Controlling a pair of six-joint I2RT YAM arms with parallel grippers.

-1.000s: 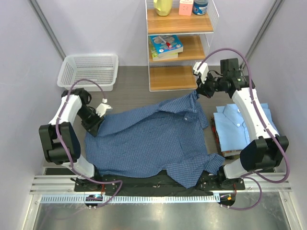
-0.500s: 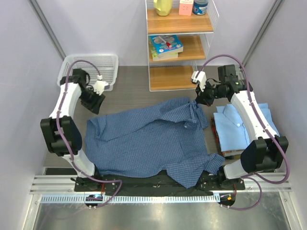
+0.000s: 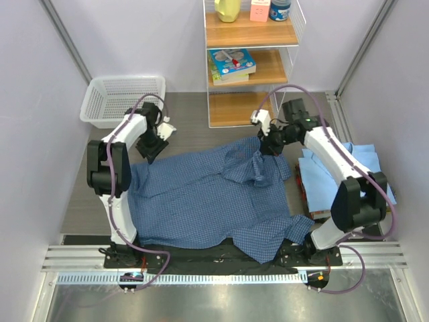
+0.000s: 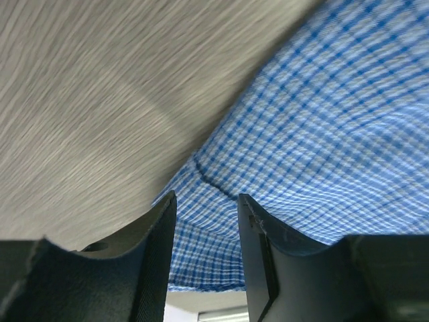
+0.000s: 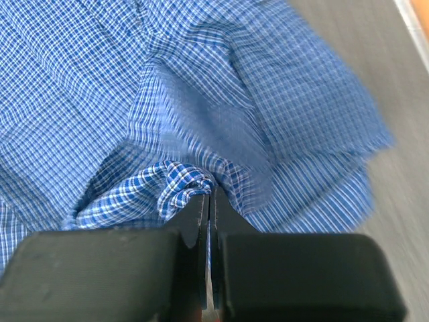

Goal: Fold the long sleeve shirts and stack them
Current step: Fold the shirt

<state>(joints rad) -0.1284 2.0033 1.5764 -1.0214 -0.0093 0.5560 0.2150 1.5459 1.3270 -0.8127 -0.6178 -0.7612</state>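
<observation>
Top external: at least three shirts. Checked shirt [image 3: 201, 201] sprawls collar toward 2 o'clock, right tool [image 3: 268, 143] clamped on it, left tool [image 3: 154, 146] part-open, empty; light blue shirt [image 3: 369, 159] folded at 3 o'clock.

No text, brand, number or sign could be read in any view. On the shelf unit [image 3: 241, 107], the book [image 3: 232, 64] showed a colourful printed cover and the pink box [image 3: 260, 10] bore small marks. Both were too small to make out.
</observation>
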